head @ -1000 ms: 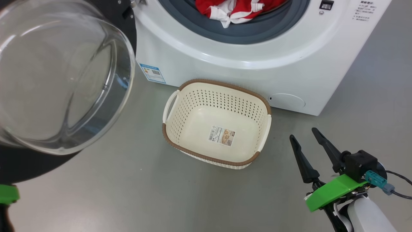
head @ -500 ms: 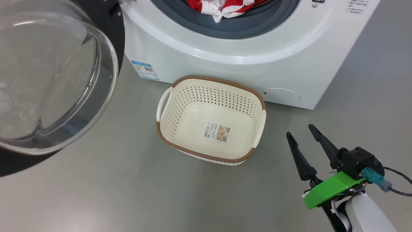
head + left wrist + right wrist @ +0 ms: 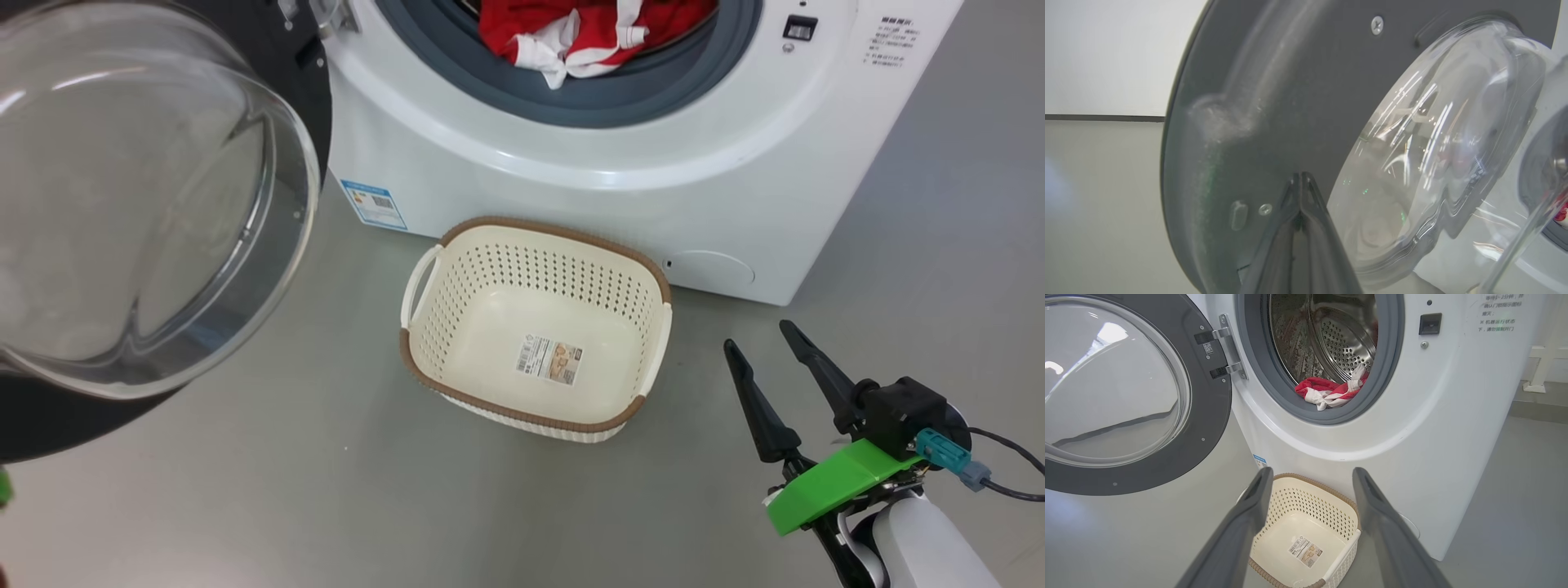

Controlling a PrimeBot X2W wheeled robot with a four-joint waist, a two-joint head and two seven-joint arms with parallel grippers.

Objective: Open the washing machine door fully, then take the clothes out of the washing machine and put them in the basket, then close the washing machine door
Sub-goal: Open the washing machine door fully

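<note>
Red clothes in washing machine, door open

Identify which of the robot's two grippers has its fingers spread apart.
The right gripper: its two fingers stand well apart near the basket, while the left gripper has its tips pressed together.

Smooth grey floor, white washing machine standing on it, empty cream basket just before it
</note>
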